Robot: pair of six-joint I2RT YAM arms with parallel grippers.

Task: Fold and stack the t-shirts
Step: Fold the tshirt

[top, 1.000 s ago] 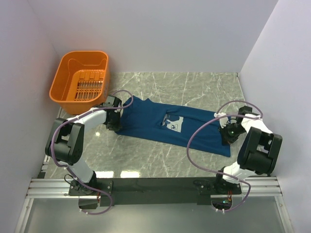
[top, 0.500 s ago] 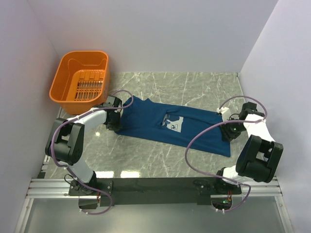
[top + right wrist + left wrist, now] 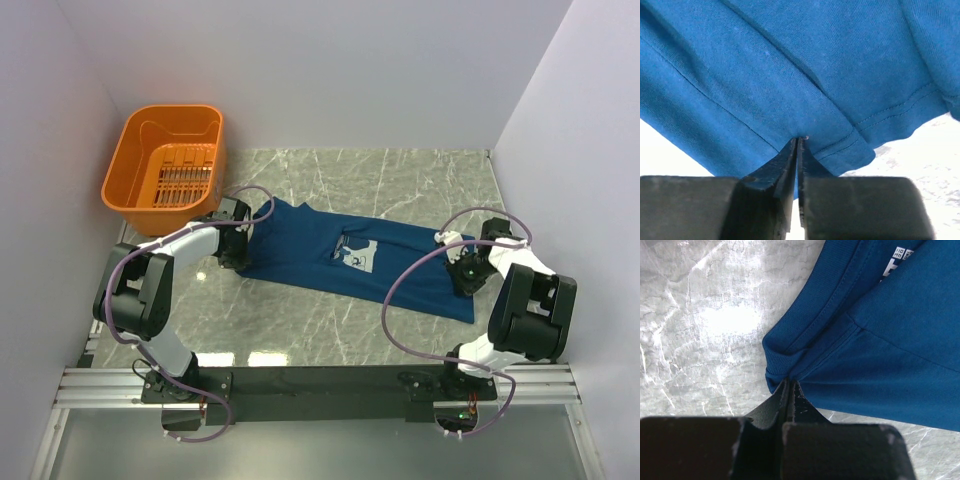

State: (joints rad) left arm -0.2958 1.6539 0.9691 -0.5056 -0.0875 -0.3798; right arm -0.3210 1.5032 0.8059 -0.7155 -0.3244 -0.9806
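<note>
The navy t-shirt (image 3: 345,258) lies spread lengthwise across the marble table, its pale chest print (image 3: 357,256) face up, collar end to the left, hem to the right. My left gripper (image 3: 236,246) is shut on the fabric at the collar and shoulder edge; in the left wrist view (image 3: 789,385) its fingers pinch a fold of cloth beside the ribbed collar (image 3: 805,330). My right gripper (image 3: 466,272) is shut on the hem end; in the right wrist view (image 3: 799,142) its fingers pinch the stitched hem (image 3: 880,120).
An orange plastic basket (image 3: 166,168) stands at the back left, just beyond the left arm. Walls close in the table on the left, back and right. Purple cables loop over both arms.
My right arm shifted slightly toward the right wall, then back, its gripper staying at the shirt's hem. The left arm and the shirt have stayed in place.
</note>
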